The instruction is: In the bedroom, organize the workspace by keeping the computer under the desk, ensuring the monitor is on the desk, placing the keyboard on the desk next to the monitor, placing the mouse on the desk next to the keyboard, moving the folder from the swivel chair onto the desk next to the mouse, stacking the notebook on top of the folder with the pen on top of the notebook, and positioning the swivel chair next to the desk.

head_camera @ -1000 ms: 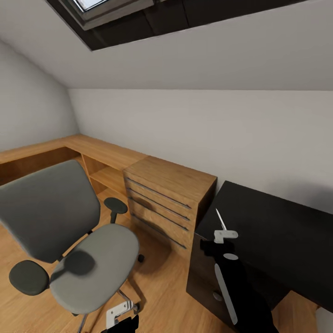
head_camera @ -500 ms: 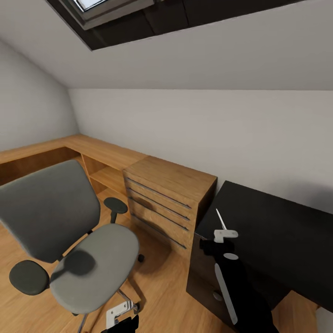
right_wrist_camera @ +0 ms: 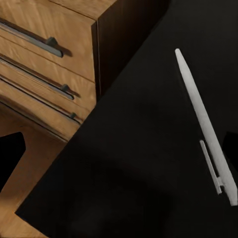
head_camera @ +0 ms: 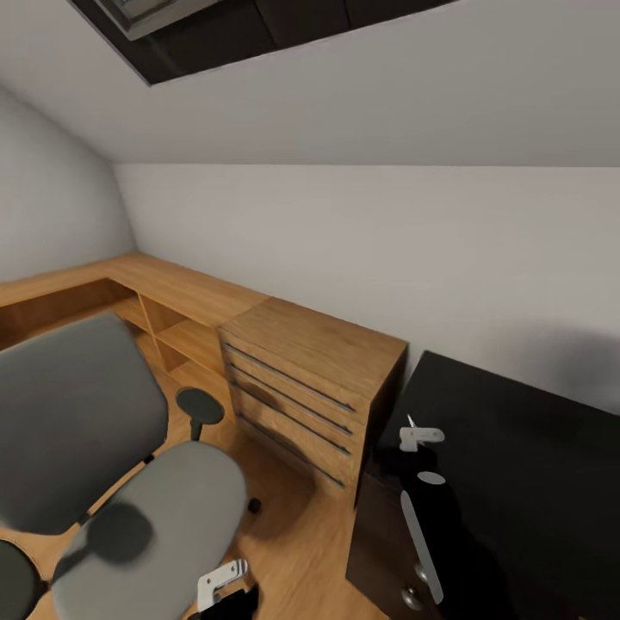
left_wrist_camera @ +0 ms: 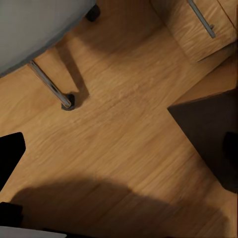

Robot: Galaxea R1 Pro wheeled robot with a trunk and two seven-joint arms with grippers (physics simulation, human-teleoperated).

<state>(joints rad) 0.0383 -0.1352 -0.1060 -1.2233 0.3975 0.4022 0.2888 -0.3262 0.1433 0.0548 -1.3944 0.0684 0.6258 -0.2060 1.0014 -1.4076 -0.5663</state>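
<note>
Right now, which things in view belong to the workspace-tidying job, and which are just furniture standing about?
Job things:
- swivel chair, seat bare
- desk, black top
- pen, white, lying on the desk

Just there:
- oak drawer unit
- low oak shelf along the wall
- wood floor

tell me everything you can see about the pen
The pen is a slim, pale grey-white stick, plastic by its look, tapering to a point at one end, with a thin clip along the side near the other. It shows on the glossy black desk top in the right wrist view. The right gripper does not hold it.
</note>
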